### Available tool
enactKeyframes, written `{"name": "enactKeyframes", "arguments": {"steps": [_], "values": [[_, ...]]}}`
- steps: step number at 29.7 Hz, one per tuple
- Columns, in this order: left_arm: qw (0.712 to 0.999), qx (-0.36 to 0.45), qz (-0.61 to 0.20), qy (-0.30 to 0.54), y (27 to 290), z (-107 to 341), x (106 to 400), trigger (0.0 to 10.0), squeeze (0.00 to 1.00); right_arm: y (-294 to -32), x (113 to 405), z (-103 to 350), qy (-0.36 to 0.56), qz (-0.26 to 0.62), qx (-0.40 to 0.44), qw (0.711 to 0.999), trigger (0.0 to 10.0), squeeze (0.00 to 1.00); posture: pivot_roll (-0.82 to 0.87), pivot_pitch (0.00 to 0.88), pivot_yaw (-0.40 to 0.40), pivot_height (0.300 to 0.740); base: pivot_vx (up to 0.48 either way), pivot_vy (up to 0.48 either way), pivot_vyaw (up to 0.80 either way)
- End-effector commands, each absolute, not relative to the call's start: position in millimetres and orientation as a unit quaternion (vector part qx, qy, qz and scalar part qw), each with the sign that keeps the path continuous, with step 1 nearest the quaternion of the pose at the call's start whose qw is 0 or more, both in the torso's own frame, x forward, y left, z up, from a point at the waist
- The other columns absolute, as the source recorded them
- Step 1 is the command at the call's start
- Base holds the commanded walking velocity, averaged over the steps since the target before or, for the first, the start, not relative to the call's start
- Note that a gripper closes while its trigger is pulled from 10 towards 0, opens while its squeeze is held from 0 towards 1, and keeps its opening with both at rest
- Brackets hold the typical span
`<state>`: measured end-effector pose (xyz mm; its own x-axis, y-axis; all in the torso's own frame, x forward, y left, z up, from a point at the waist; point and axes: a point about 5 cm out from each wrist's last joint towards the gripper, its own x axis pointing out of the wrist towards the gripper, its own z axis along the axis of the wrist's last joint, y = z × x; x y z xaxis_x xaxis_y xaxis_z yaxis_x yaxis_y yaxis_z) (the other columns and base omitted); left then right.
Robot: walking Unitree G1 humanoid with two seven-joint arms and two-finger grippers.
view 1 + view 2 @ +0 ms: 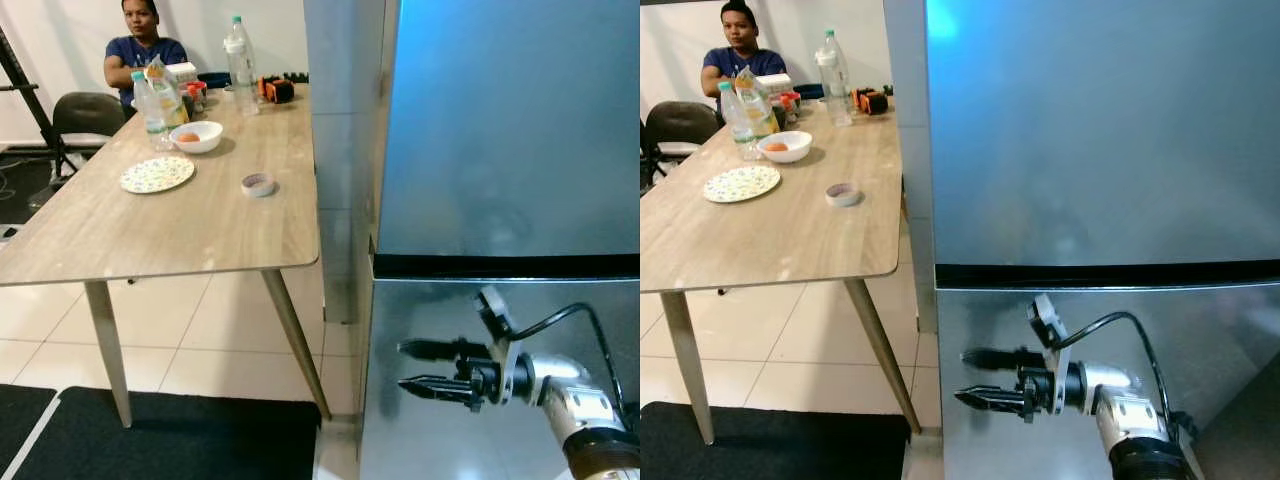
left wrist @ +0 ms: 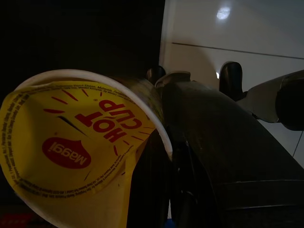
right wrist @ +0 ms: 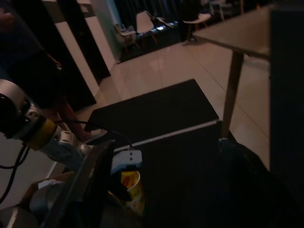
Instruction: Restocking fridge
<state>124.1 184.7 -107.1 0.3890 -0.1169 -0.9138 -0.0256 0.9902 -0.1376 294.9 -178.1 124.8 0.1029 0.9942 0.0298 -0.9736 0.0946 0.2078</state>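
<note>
Right eye view has the right gripper [image 1: 976, 377] up against the fridge [image 1: 1090, 150], fingers parted w/ nothing between them, low on the lower door just under the dark seam. Left gripper [image 2: 156, 128] is clamped on a Maggi noodle cup [image 2: 71, 152], hanging down to the side of the fridge afaict. Risk imo: the fingers aren't hooked on any edge, so a pull could slip off. Also the cup looks tilted, so a jerk could work it loose.
</note>
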Motion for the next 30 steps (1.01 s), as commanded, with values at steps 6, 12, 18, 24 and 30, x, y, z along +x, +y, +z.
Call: {"name": "enactKeyframes", "arguments": {"steps": [6, 12, 18, 24, 30], "values": [[0.818, -0.068, -0.024, 0.571, 185.1, -110.8, 111.8, 10.0, 0.0, -173.3, 297.0, 181.1, -0.025, 0.696, 0.02, 0.717, 10.0, 1.0, -0.1, 0.0, 0.009, 0.74, 0.0, 0.0, 0.0], [0.818, -0.071, -0.024, 0.571, 184.7, -110.9, 111.7, 10.0, 0.0, -176.7, 288.6, 194.2, 0.008, 0.692, -0.08, 0.717, 10.0, 0.65, -0.1, 0.0, 0.009, 0.74, 0.0, 0.0, 0.0], [0.817, -0.073, -0.024, 0.571, 184.3, -111.0, 111.4, 10.0, 0.0, -181.5, 290.2, 206.2, 0.014, 0.67, -0.143, 0.728, 10.0, 0.0, -0.1, 0.0, 0.009, 0.74, 0.0, 0.0, 0.0], [0.816, -0.075, -0.026, 0.572, 183.0, -111.3, 110.5, 10.0, 0.0, -186.4, 300.2, 218.6, 0.028, 0.613, -0.24, 0.752, 10.0, 0.0, -0.1, 0.0, 0.009, 0.74, 0.0, 0.0, 0.0], [0.815, -0.079, -0.028, 0.573, 181.3, -111.6, 110.1, 10.0, 0.0, -186.6, 303.5, 227.3, 0.023, 0.58, -0.275, 0.766, 10.0, 0.0, -0.1, 0.0, 0.005, 0.74, 0.0, 0.0, 0.0]]}}
